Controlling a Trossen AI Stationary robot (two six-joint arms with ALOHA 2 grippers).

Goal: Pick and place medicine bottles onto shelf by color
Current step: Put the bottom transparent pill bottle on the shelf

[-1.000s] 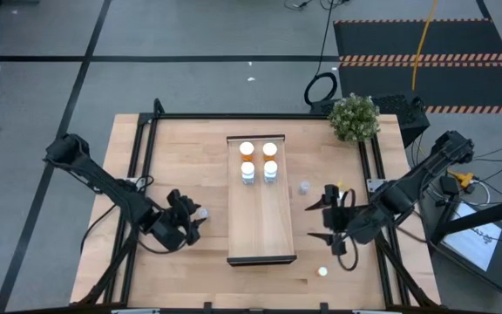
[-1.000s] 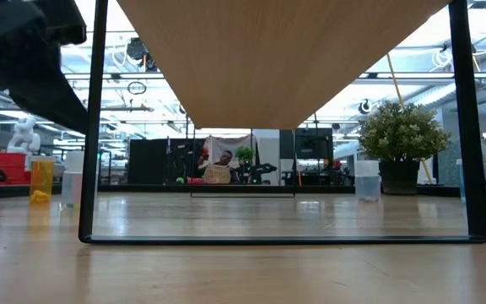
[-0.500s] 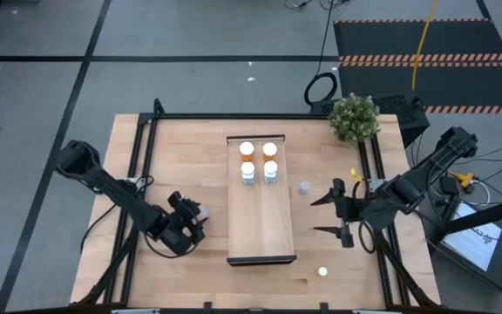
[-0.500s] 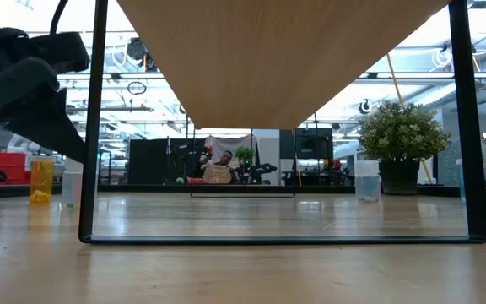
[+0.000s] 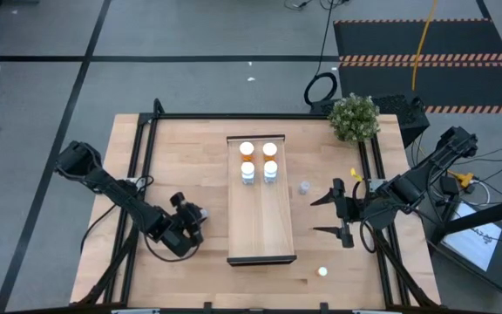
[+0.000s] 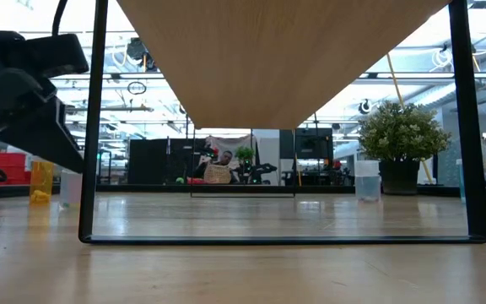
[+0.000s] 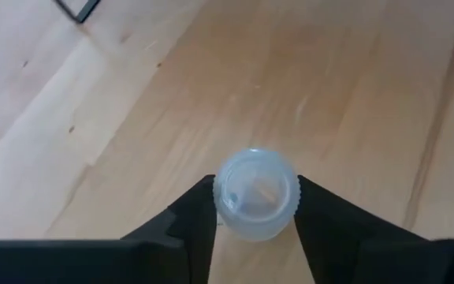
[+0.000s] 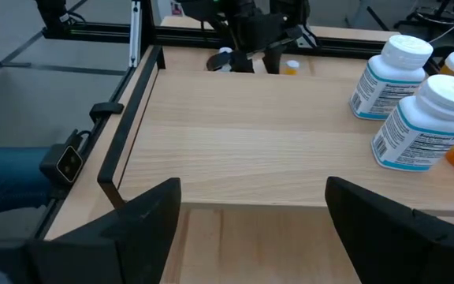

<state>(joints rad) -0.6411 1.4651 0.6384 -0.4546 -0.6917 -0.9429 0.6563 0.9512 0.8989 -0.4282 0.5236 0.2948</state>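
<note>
The shelf [image 5: 261,218] is a long light-wood tray lying mid-table. At its far end stand two orange medicine bottles [image 5: 247,149] and two pale ones [image 5: 247,171]. My left gripper [image 5: 190,223] is left of the shelf, pointing down, and is closing on a pale translucent medicine bottle [image 7: 256,193]. An orange bottle [image 6: 40,180] stands beside it. My right gripper [image 5: 328,215] hovers open to the right of the shelf. Its fingers [image 8: 144,213] are spread wide and face the shelf's bare near part. My left gripper is closing on the pale bottle at its round cap [image 7: 223,193], one finger on each side. The fingers [image 7: 191,221] come from above, pointing down. The bottle stands upright, and in the low view its base [image 6: 70,203] rests on the table.
A grey-blue bottle [image 5: 304,187] stands on the table right of the shelf, and a white-capped one [image 5: 322,271] stands near the near edge. A potted plant [image 5: 354,116] sits at the far right corner. Black frame rails [image 5: 138,174] run along both sides of the table.
My left gripper has come down over the pale bottle and shifted slightly toward the near edge. My right gripper has drawn back a little toward the table's right edge and stayed open. The bottles on the shelf have not moved.
</note>
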